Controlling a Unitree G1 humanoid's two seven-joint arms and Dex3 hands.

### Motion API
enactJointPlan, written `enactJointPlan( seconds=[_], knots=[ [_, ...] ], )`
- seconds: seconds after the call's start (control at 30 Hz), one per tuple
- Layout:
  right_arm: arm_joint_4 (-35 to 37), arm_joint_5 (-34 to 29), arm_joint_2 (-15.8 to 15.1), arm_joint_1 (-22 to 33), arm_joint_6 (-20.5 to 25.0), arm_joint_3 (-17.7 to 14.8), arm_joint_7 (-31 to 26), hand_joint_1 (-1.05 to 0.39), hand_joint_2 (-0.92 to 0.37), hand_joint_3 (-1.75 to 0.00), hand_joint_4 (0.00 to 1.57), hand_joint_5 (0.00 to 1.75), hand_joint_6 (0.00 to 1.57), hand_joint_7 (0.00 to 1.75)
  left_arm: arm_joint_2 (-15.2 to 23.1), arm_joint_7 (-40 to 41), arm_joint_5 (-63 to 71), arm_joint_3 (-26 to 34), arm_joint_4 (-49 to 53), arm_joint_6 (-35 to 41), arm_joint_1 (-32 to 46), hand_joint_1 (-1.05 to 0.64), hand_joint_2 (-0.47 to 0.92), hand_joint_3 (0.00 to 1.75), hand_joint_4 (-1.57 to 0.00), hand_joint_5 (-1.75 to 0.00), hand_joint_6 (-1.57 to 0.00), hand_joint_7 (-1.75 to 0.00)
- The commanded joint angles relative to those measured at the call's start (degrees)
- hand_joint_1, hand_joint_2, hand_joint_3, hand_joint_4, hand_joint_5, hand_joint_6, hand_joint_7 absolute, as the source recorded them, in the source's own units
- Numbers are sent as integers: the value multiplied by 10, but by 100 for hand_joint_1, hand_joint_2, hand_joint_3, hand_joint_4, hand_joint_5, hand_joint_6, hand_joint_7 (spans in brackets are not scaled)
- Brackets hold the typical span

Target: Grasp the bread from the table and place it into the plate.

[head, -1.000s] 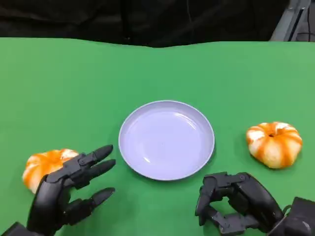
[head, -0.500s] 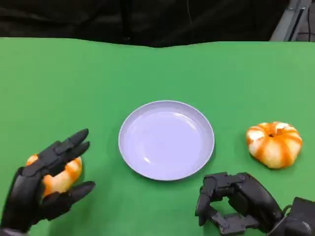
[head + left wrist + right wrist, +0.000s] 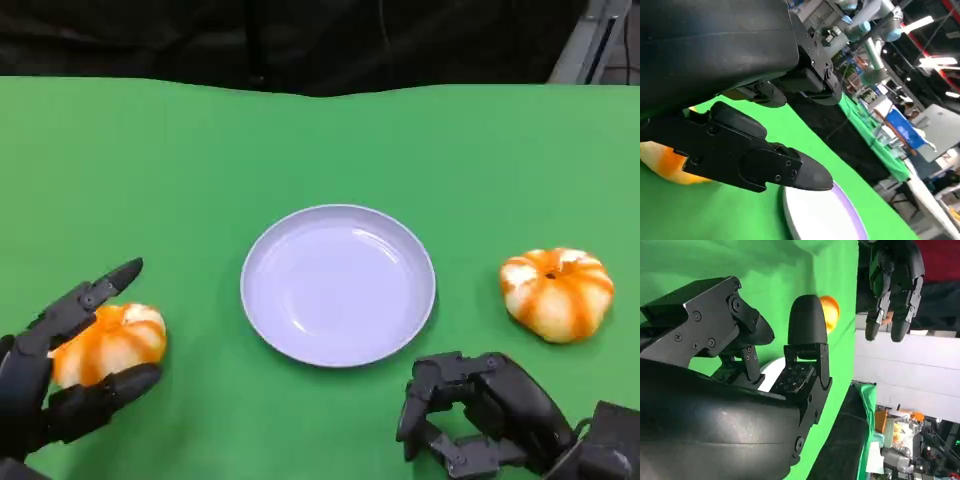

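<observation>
Basically pre-grasp: left hand (image 3: 55, 375) spread, fingers bracketing the lower-left bread (image 3: 108, 342) on the table (image 3: 300, 150), no closure yet. Plate (image 3: 338, 285) at centre empty. Right hand (image 3: 480, 410) curled, holding nothing. Lift and place remain.

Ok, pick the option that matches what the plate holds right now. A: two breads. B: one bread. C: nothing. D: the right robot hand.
C: the plate lies bare in the head view, with one bread on the table between the spread fingers of the left robot hand and the other bread lying apart beyond the right robot hand.
</observation>
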Motion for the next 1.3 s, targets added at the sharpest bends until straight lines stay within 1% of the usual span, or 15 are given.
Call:
enactJointPlan(
  seconds=[0.03, 0.2, 0.33, 0.5, 0.77, 1.17, 1.3],
  knots=[
    [-4, 6, -5, -1, 1, -6, 3, 11, -59, -107, 94, 134, 92, 108, 32, 49, 64, 1, -36, 60, 17, -83, 92, 12, -51, -1, -62, -2],
    [-3, 1, -6, -1, -4, -6, -1, 10, -59, -106, 94, 133, 93, 108, 50, 76, 116, -14, -69, 131, 27, -91, 92, 10, -51, -1, -62, -1],
    [-6, 2, -6, -1, 1, -6, 0, 9, -58, -107, 94, 134, 93, 108, 70, 103, 174, -37, -91, 187, 32, -96, 92, 12, -51, -1, -58, 0],
    [-3, 5, -5, -2, -1, -7, 2, 10, -58, -107, 94, 134, 93, 108, 90, 128, 206, -63, -97, 226, 32, -101, 92, 16, -52, -1, -56, 0],
    [-2, 2, -6, -2, -5, -7, 1, 10, -57, -109, 95, 134, 93, 108, 114, 136, 212, -100, -81, 262, 22, -102, 92, 17, -51, 0, -56, 0],
    [-3, 4, -6, -2, -3, -6, 2, 10, -56, -110, 95, 134, 93, 108, 127, 143, 203, -122, -74, 279, 16, -101, 92, 16, -50, 0, -56, 0],
    [-3, 3, -5, -1, -2, -6, 2, 10, -57, -110, 95, 134, 93, 108, 131, 140, 214, -146, -28, 292, -19, -99, 92, 14, -50, 0, -56, 0]
  ],
)
